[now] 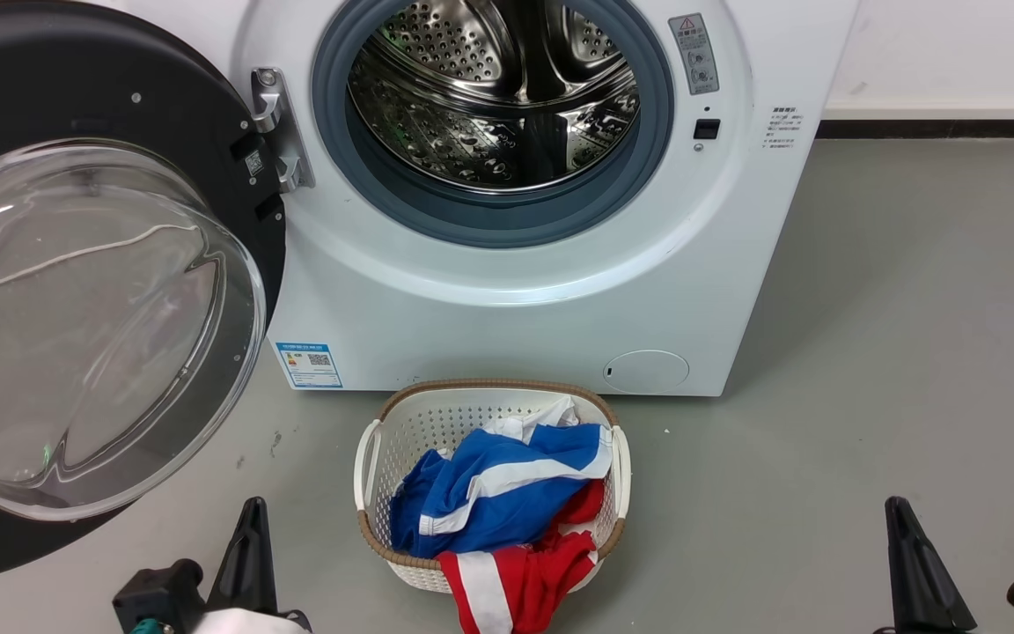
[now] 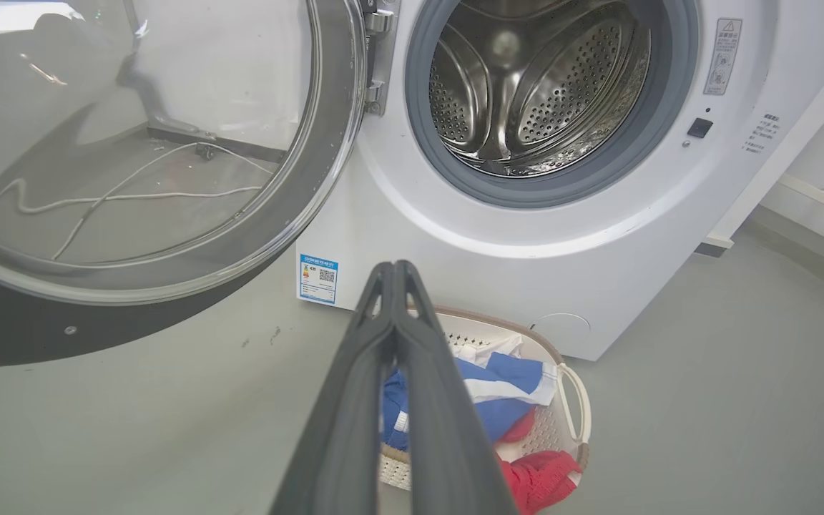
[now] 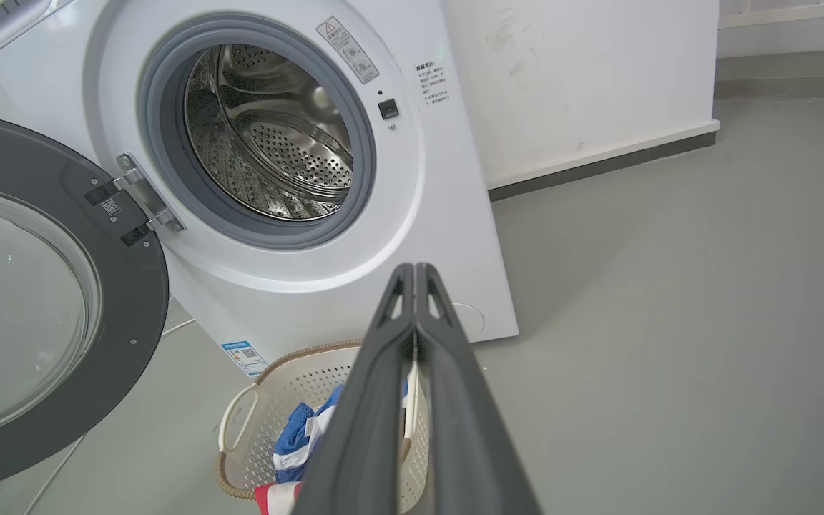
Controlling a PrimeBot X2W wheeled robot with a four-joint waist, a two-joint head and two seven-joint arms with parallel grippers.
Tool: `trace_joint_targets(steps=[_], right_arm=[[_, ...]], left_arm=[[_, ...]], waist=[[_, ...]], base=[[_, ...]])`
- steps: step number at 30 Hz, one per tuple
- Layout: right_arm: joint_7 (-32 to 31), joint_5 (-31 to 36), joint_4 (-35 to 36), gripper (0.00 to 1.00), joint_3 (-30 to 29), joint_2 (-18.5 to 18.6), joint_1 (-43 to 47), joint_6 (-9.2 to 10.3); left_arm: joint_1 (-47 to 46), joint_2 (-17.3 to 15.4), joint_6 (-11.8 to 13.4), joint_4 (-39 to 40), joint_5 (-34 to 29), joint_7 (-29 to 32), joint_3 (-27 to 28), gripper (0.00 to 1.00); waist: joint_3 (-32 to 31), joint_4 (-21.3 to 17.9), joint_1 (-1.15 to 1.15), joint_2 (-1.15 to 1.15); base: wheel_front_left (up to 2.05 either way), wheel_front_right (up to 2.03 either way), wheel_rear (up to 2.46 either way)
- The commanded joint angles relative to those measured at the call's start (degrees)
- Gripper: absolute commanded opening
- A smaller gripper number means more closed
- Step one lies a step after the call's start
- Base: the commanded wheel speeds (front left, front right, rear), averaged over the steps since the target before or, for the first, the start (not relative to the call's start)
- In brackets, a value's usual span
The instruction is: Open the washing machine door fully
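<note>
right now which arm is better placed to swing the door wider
Left, probably. The washing machine door hangs open on the robot's left, close to the left pincer; the right pincer sits far across, beyond the laundry basket.

We are in a plain laundry room: a white front-loading washing machine [image 1: 516,299] stands on a smooth grey floor [image 1: 912,352] by a white wall [image 3: 584,71] with dark skirting [image 3: 598,163], a basket [image 1: 364,462] of coloured clothes [image 1: 498,493] before it.
</note>
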State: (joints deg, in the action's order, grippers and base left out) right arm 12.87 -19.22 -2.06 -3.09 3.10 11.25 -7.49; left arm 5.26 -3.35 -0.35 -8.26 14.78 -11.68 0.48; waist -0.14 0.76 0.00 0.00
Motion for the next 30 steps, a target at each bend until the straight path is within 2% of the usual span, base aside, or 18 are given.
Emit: trace_joint_targets(steps=[1, 18, 30], right_arm=[[-0.6, -3.5, 0.2, 0.0, 0.1, 0.7, -2.0, 0.0], [-4.0, -20.6, -2.5, 0.0, 0.5, 1.4, -5.6, 0.0], [-6.0, -29.8, -4.0, 0.0, 0.5, 1.7, -7.6, 0.0]], left_arm=[[-1.9, -0.1, -0.4, 0.5, 3.4, 0.7, 0.4, 0.0], [-4.1, 0.0, -2.0, -0.8, 20.6, 4.6, 1.6, 0.0], [-5.5, 0.1, -2.8, -1.6, 30.0, 6.9, 2.4, 0.0]], waist=[[0.0, 0.0, 0.0, 0.0], [0.1, -0.1, 0.0, 0.0], [0.1, -0.2, 0.0, 0.0]], base=[[0.0, 0.0, 0.0], [0.0, 0.0, 0.0], [0.0, 0.0, 0.0]])
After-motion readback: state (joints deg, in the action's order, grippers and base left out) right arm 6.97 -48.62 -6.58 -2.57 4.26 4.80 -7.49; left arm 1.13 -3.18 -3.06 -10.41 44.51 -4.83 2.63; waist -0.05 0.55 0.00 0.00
